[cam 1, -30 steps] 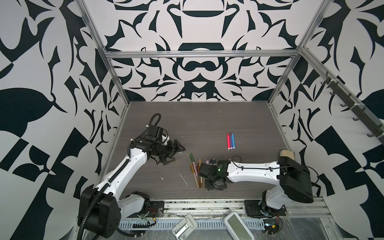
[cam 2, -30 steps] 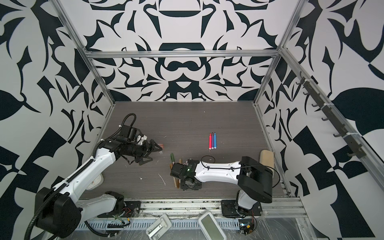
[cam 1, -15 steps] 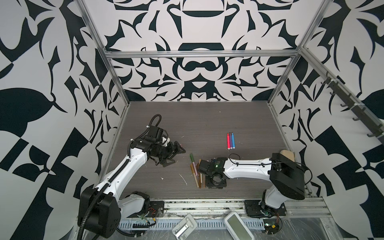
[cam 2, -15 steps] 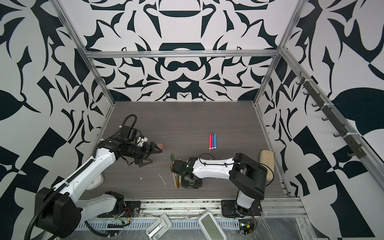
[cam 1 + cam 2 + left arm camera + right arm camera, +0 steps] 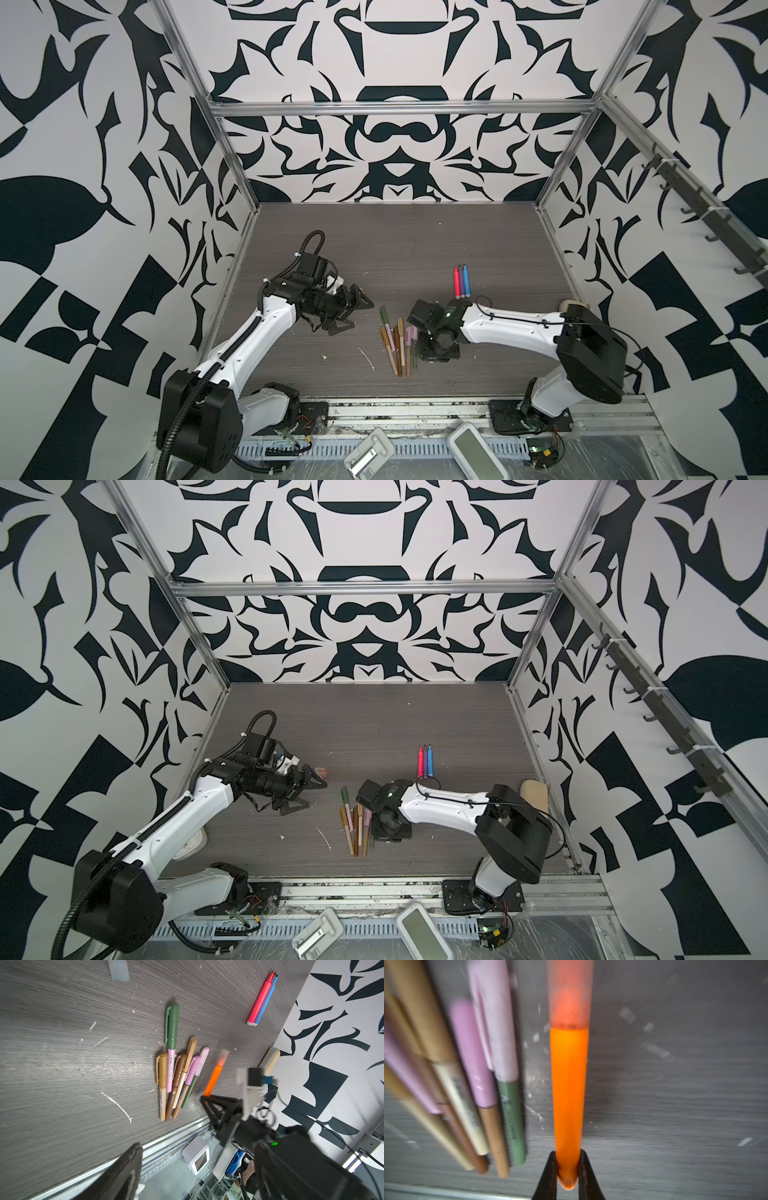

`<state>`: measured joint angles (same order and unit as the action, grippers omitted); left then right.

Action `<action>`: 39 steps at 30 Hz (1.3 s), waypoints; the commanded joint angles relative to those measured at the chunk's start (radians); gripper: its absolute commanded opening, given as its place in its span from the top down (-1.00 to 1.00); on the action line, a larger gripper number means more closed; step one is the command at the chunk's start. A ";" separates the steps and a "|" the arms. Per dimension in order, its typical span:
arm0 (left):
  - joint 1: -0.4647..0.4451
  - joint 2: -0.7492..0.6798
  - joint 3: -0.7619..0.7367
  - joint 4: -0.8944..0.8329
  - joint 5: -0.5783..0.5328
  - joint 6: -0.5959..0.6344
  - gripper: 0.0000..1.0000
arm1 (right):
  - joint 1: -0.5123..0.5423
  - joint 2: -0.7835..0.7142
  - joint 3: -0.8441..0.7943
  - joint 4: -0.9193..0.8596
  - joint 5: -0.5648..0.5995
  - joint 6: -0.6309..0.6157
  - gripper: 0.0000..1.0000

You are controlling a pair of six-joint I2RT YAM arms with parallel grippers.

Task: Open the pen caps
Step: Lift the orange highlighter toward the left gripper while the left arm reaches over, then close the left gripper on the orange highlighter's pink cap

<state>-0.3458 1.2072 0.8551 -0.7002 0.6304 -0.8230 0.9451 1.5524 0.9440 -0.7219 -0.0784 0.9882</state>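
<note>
**Orange pen pinched, cap on**

Top views: the left gripper point(image 5: 353, 316) hovers, fingers wide apart, left of the muted pens point(image 5: 397, 345).
Left wrist: the orange pen point(image 5: 214, 1080) lies just beside that bundle.
Right wrist: the right gripper point(image 5: 568, 1167) is clamped on the pen's tail end, and the translucent cap point(image 5: 570, 995) is seated on the far end

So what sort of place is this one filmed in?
Probably a purpose-built robot test cell, not a home or workshop: black-and-white patterned walls on a metal frame, a left arm and right arm bolted at the table edge, pens as props.
</note>
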 commanded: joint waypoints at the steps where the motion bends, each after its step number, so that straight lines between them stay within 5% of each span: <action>1: -0.004 0.059 0.010 0.065 0.014 -0.034 -0.76 | -0.088 -0.043 0.119 -0.075 -0.059 -0.197 1.00; 6: -0.027 0.281 0.166 0.099 -0.005 -0.063 -0.72 | -0.173 0.000 0.259 -0.114 -0.274 -0.376 1.00; 15: -0.105 0.553 0.460 0.051 -0.086 -0.088 -0.71 | -0.253 0.062 0.332 -0.114 -0.573 -0.501 1.00; 19: -0.140 0.629 0.561 0.013 -0.096 -0.093 -0.71 | -0.284 0.067 0.356 -0.125 -0.621 -0.505 1.00; 28: -0.147 0.719 0.662 -0.051 -0.087 -0.066 -0.25 | -0.368 0.108 0.385 -0.137 -0.657 -0.522 1.00; 39: -0.186 0.721 0.684 -0.020 -0.107 -0.109 -0.41 | -0.396 0.183 0.426 -0.205 -0.729 -0.577 1.00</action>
<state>-0.5201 1.9202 1.5024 -0.6998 0.5266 -0.9199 0.5503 1.7443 1.3300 -0.8948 -0.7673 0.4431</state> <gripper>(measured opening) 0.703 0.155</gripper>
